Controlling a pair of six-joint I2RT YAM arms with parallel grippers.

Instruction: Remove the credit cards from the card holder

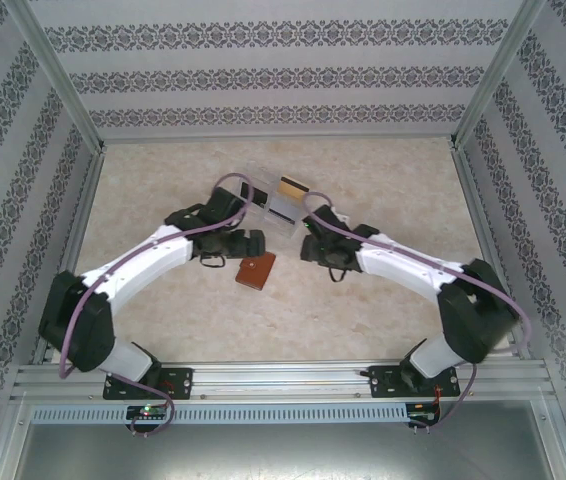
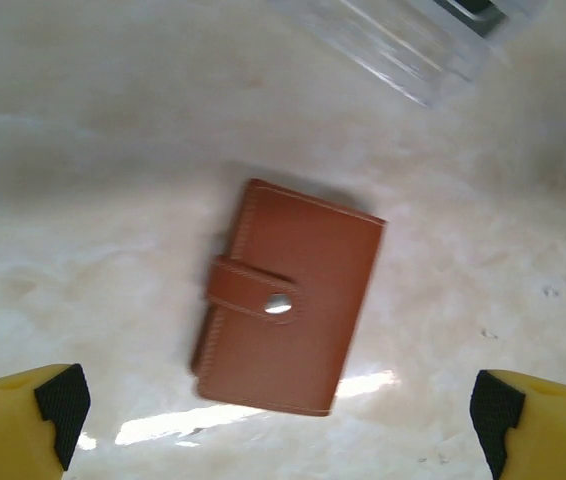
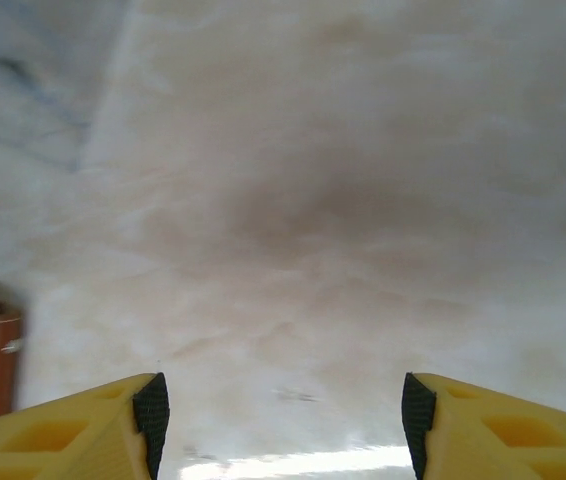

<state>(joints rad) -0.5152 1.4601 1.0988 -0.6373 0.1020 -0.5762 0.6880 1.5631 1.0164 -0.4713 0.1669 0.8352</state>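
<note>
The left gripper (image 2: pixel 275 418) is spread wide and empty. Its two yellow fingers (image 2: pixel 23 425) flank one brown card holder (image 2: pixel 288 305), which lies flat on the marbled table (image 2: pixel 83 150), folded shut with its single snap strap fastened. The right gripper (image 3: pixel 281 420) is also parted and holds nothing, with the card holder's edge just to its left. Beyond both, one clear tray (image 1: pixel 255 192) holds what look like three cards: a black card, a yellow-orange card (image 1: pixel 290 186) and a pale card (image 1: pixel 281 212)
</note>
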